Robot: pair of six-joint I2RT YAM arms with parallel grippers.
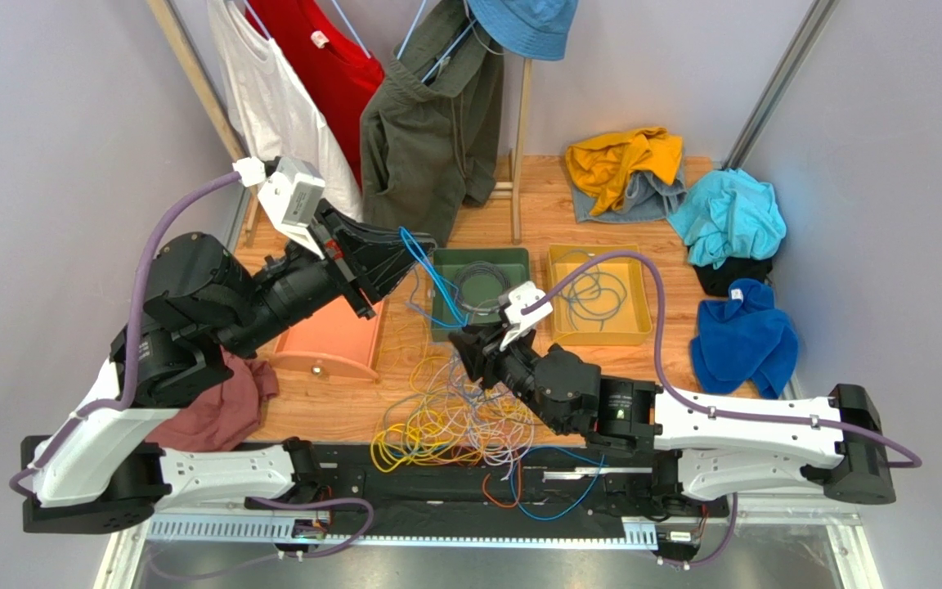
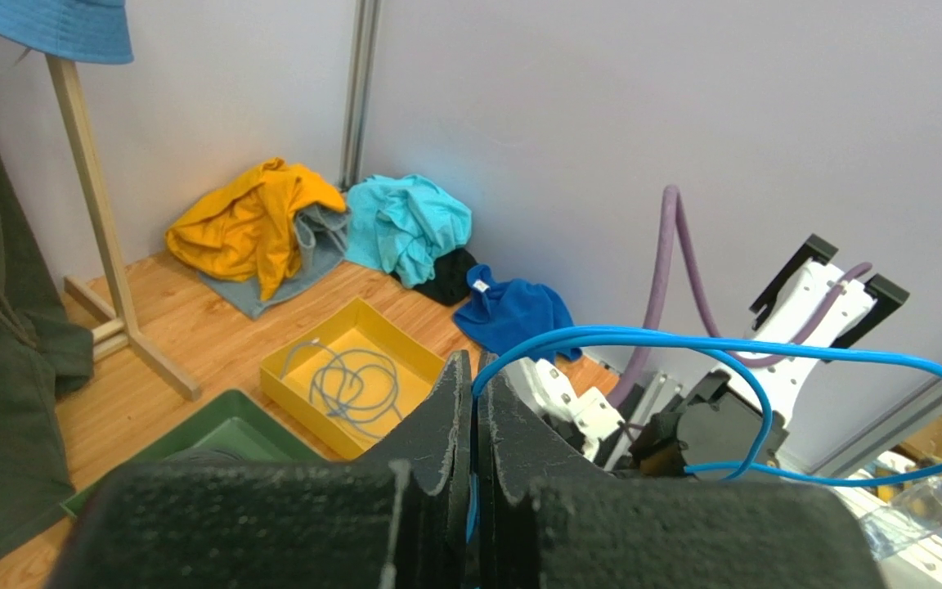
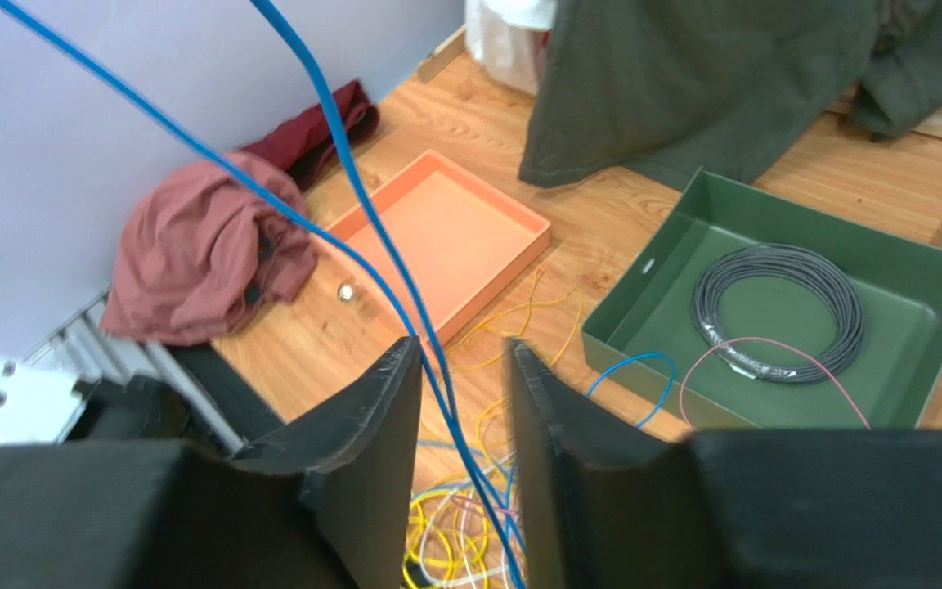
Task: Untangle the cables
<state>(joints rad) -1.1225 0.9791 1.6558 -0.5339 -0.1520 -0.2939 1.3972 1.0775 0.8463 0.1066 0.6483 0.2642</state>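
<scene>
1. Blue cable (image 2: 611,331) is pinched between the closed fingers of our left gripper (image 2: 474,374) and loops out past the tips.
2. Our right gripper (image 3: 464,356) has its fingers parted, and the blue cable runs through the gap.
3. Yellow, white and blue cables (image 1: 451,423) lie tangled below our right fingers.

Bright, even light falls from overhead in all my views, and shadows on the wooden surface (image 1: 341,411) are soft and faint. The pale walls (image 1: 21,123) carry a gentle sheen. In the wrist views my left hand (image 2: 474,374) and right hand (image 3: 464,356) loom dark and slightly blurred up close. The blue cable (image 2: 587,330) and the background stay crisp.
</scene>
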